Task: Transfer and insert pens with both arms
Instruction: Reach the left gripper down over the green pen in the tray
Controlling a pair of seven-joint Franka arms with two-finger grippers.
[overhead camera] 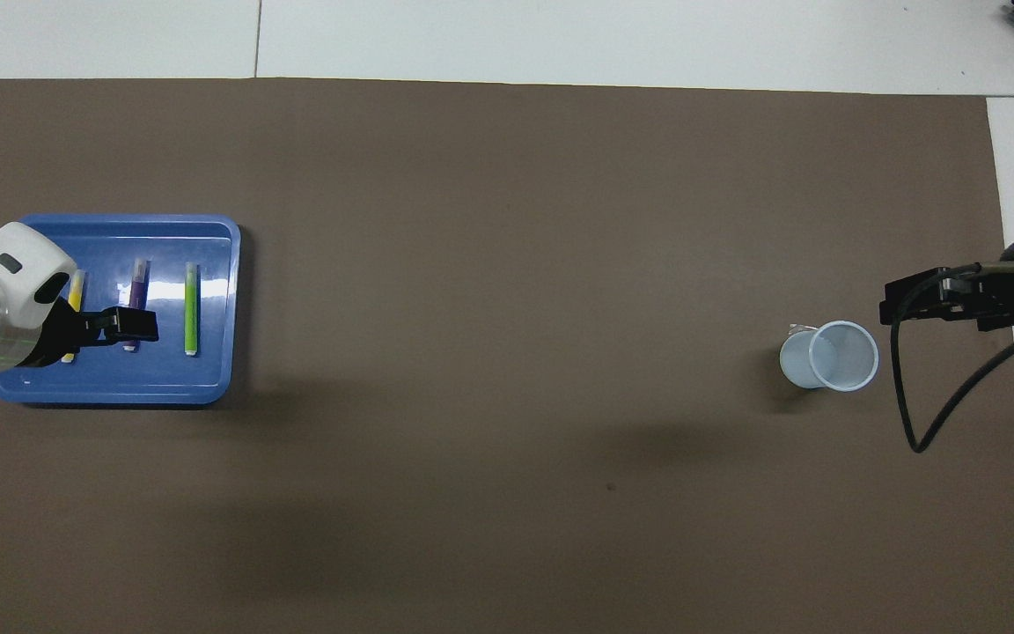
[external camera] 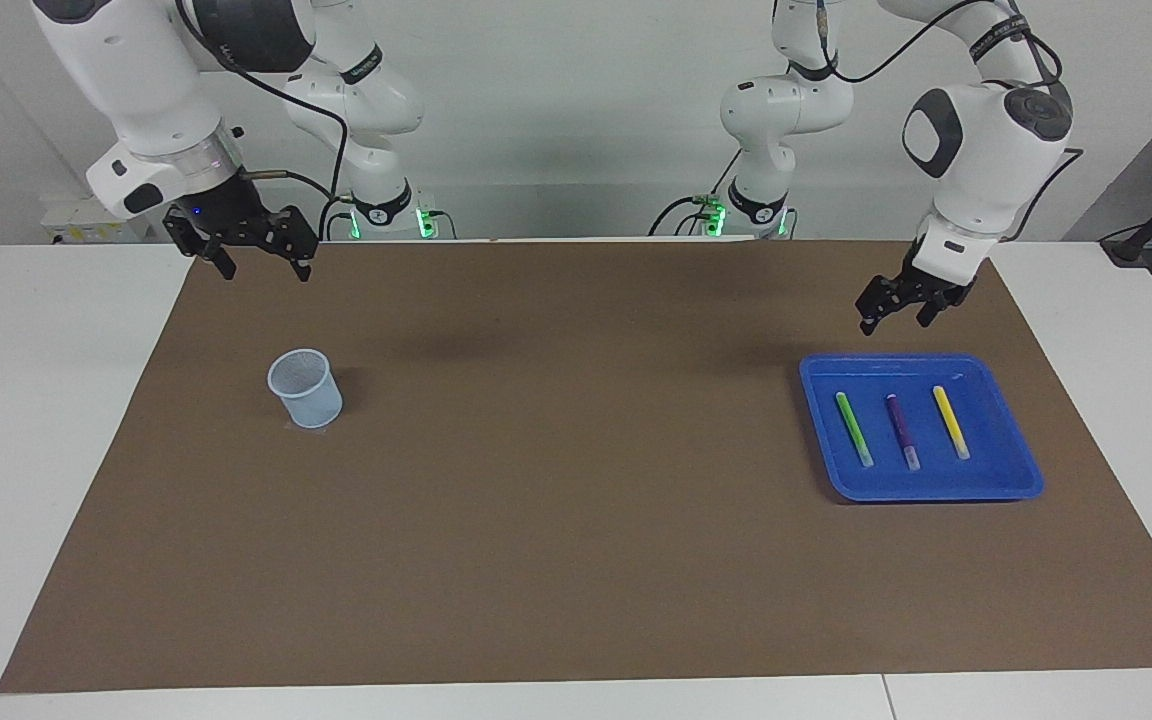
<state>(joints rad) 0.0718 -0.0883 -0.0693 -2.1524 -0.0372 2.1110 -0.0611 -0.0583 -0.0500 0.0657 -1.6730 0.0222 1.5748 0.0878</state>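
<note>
Here, both wide end effectors (external camera: 894,313) (external camera: 256,260) hang above the brown mat (external camera: 576,520).

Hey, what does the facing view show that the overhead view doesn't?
Only the facing view shows the bases of both arms, the left tool raised clear above the blue tray, and all three pens fully uncovered.

Only the overhead view shows the left arm covering part of the yellow pen and purple pen.

Both show the green pen, the pale cup, the brown mat and the waiting right tool.
</note>
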